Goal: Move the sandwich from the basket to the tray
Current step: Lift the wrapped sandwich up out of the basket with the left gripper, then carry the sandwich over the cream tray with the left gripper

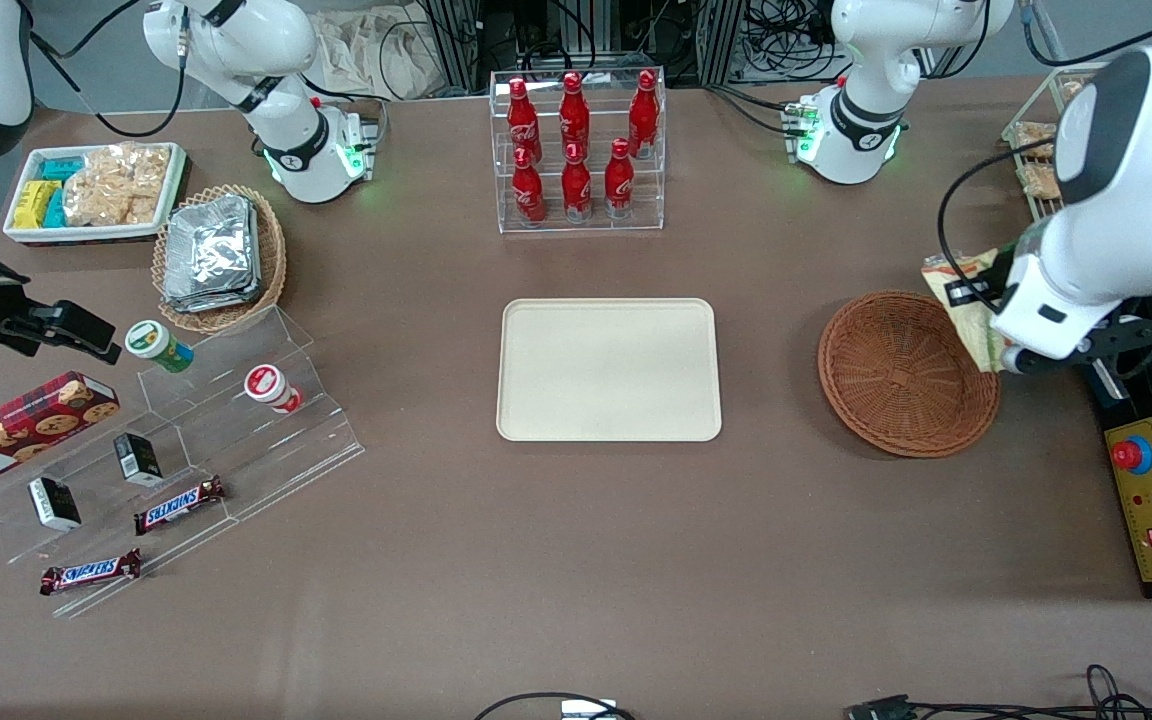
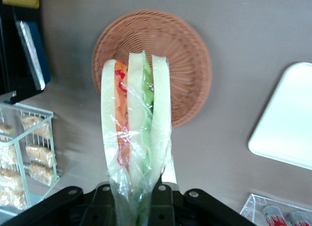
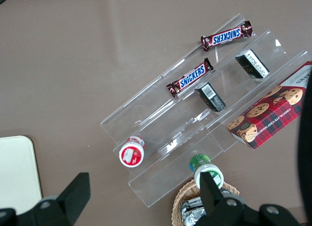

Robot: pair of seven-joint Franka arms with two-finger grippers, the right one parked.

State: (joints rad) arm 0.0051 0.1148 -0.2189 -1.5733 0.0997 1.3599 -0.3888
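the pincer (image 2: pixel 139 199) is clamped on the lower end of the sandwich (image 2: pixel 136 138), holding the wedge up in the air above the basket's (image 1: pixel 901 385) rim at the working arm's end. the basket sits bare on the surface (image 1: pixel 576 560), and the tray (image 1: pixel 608 370) lies well apart from the basket, toward the parked arm's end.

"SNICKERS" is read on two brown candy bars (image 3: pixel 190 78) (image 3: pixel 227 35) lying on the clear acrylic stand (image 3: pixel 161 138). "WALKERS" is printed on the red tartan cookie box (image 1: pixel 21 427). The gripper (image 2: pixel 138 199), raised above the basket's (image 1: pixel 906 375) edge, is clamped on the sandwich (image 2: pixel 135 138), which carries no legible label.
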